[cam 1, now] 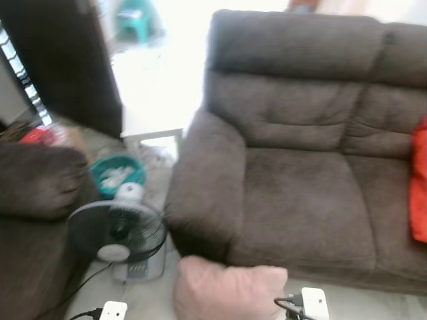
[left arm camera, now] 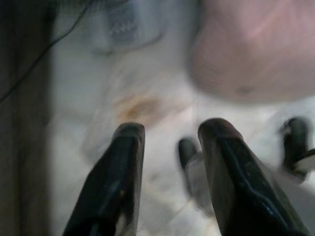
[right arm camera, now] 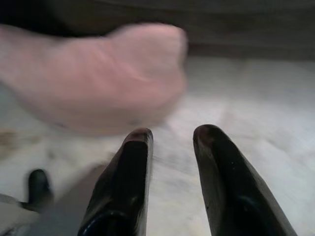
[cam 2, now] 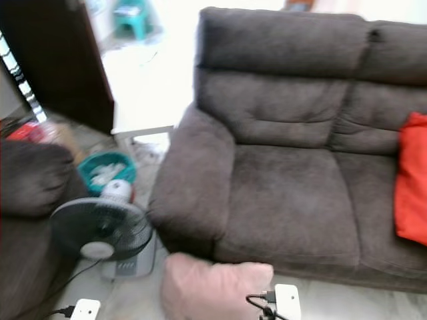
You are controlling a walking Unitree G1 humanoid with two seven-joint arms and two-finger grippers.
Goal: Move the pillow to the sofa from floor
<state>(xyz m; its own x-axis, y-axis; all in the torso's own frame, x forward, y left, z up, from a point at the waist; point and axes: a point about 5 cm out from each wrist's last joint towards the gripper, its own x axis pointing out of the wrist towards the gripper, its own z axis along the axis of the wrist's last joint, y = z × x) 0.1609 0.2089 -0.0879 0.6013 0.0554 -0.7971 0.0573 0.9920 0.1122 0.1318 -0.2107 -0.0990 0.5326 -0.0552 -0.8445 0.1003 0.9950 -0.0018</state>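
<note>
A pale pink pillow [cam 1: 227,290] lies on the light floor, right against the front of the dark brown sofa [cam 1: 300,200] near its left armrest. Seen from the left wrist, my left gripper [left arm camera: 172,132] hovers open over bare floor, with the pillow [left arm camera: 251,49] a short way ahead of its fingertips. My right gripper [right arm camera: 172,135] is open too, nothing between its fingers, and the pillow [right arm camera: 98,73] is just beyond them. Both wrists sit at the lower edge of the head views, one on each side of the pillow.
A red cushion [cam 1: 419,180] rests on the sofa's right seat. A black floor fan [cam 1: 120,233] with its cable stands left of the pillow, a teal basket [cam 1: 117,173] behind it. A second dark armchair [cam 1: 33,180] is at the left. A dark open door stands further back.
</note>
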